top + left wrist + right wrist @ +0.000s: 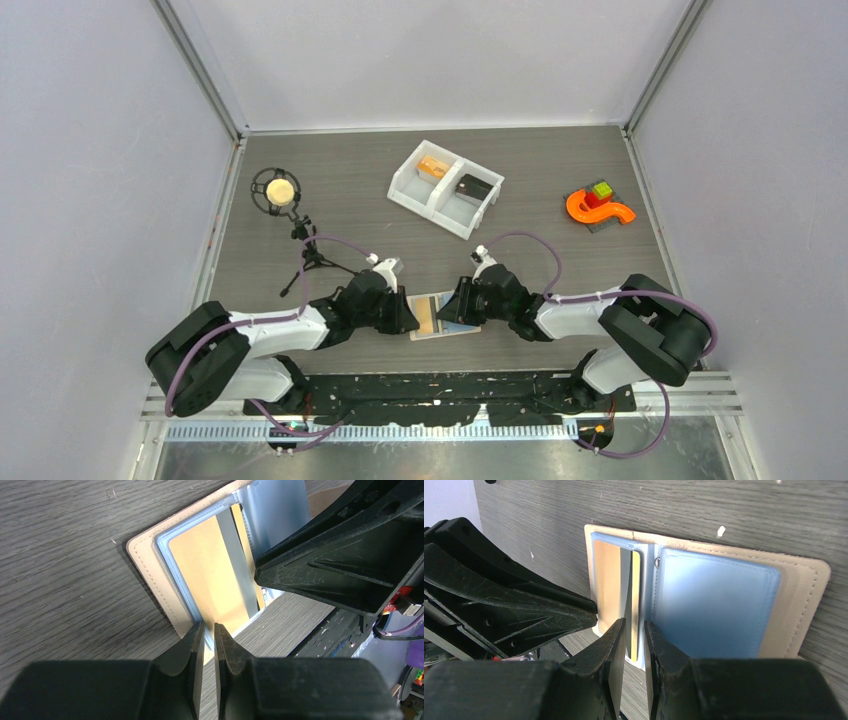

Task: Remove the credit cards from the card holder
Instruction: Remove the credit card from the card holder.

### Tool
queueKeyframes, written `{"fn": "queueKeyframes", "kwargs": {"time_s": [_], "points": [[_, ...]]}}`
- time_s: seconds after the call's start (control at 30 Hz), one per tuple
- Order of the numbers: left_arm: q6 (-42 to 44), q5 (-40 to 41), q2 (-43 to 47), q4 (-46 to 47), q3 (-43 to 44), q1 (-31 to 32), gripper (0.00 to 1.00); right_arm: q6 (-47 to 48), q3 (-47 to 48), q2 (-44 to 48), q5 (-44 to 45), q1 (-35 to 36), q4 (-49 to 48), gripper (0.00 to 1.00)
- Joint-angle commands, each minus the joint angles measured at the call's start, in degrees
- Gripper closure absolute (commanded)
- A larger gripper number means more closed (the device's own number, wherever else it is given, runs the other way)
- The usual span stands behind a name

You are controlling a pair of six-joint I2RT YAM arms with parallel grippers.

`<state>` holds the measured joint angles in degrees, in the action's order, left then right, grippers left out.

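Top view: arms cover both ends of the open card holder [445, 318], which lies flat on the worktop [540, 260]. Fingertip contact is hard to read. The left end effector [208, 630] is nearly pressed together at the near edge of the pocketed orange-tan card [210, 575]. The right end effector [634, 626] sits narrow astride the centre sleeve [630, 585]. Cannot tell if either pinches.

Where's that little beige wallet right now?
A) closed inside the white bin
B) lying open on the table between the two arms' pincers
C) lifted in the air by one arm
B: the card holder lies spread open on the table, with the left gripper and right gripper reaching in at it.
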<state>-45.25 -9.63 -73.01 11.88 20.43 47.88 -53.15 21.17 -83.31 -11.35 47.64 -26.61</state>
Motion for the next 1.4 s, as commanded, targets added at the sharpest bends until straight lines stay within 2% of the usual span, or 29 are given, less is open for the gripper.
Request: {"fn": "queueKeyframes", "kwargs": {"time_s": [0.0,0.3,0.5,0.57,0.67,1.37], "points": [[-0.45,-1.09,-0.58,2.80,-0.45,-0.04,0.85,-1.05,-0.21,-0.60,-0.69,0.35,-4.22,0.73],[-0.54,-1.72,-1.16,2.92,-0.47,0.02,0.86,-1.64,-0.54,-1.89,-1.70,0.35,-6.38,0.74],[-0.62,-1.75,-1.25,2.98,-0.30,0.02,0.86,-2.30,-1.56,-2.36,-4.22,0.36,-10.85,0.86],[-0.62,-1.63,-1.17,2.90,-0.38,0.07,0.87,-2.47,-2.06,-2.09,-4.54,0.35,-11.57,0.94],[-0.55,-1.16,-1.08,2.14,-0.31,0.03,0.87,-2.54,-2.70,-0.63,-4.34,0.29,-11.90,0.95],[1.79,-3.06,-1.14,-2.40,2.70,0.04,0.84,1.89,-3.21,15.04,0.10,-3.44,4.77,0.95]]}}
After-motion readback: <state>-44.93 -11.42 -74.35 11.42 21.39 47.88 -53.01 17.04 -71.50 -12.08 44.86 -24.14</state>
